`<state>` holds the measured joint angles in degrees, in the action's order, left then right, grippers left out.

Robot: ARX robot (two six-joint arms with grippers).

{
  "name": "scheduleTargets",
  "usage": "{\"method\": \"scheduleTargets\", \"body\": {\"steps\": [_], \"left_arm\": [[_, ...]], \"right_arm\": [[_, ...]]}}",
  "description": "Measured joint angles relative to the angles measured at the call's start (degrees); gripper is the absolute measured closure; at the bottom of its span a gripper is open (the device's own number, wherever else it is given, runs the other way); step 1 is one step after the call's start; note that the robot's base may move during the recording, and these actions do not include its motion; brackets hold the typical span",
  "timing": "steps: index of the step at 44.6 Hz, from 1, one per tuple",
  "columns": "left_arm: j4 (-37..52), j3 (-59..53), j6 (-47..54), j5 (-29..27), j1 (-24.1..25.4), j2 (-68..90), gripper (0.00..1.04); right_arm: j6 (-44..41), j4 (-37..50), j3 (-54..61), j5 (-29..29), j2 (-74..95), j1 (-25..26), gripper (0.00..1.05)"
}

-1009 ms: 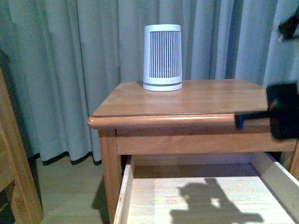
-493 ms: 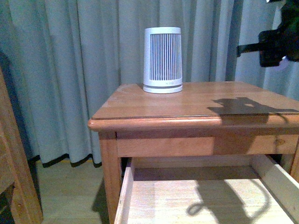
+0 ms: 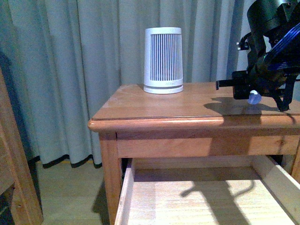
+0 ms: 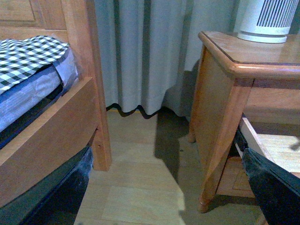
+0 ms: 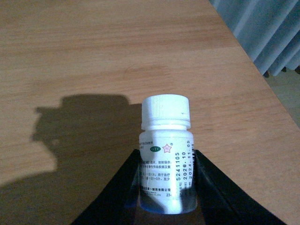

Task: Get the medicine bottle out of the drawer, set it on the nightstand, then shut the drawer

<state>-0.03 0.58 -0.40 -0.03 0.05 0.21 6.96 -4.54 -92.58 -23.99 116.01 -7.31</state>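
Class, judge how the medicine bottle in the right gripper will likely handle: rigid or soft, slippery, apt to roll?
The medicine bottle looks like rigid plastic, so the right gripper probably won't dent it. Its glossy surface may slip. Small, so likely light; laid sideways on the nightstand, its round body would probably roll.

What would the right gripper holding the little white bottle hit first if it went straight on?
Probably the bare top of the orange-brown wooden nightstand: the right gripper, shut on the small white plastic medicine bottle, points slantwise down at it. Depth is unclear.
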Motion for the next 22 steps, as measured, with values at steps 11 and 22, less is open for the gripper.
{"method": "scheduleTargets", "body": {"steps": [11,22], "left_arm": [[0.0,0.0,0.0,0.0,0.0,0.0,0.07],[0.0,0.0,0.0,0.0,0.0,0.0,0.07]], "right_arm": [[-1.66,4.59,1.49,-0.98,-2.27,-0.35,0.18],[-5.29,19.06,23.32,-2.51,-28.55,-1.86,0.07]]}}
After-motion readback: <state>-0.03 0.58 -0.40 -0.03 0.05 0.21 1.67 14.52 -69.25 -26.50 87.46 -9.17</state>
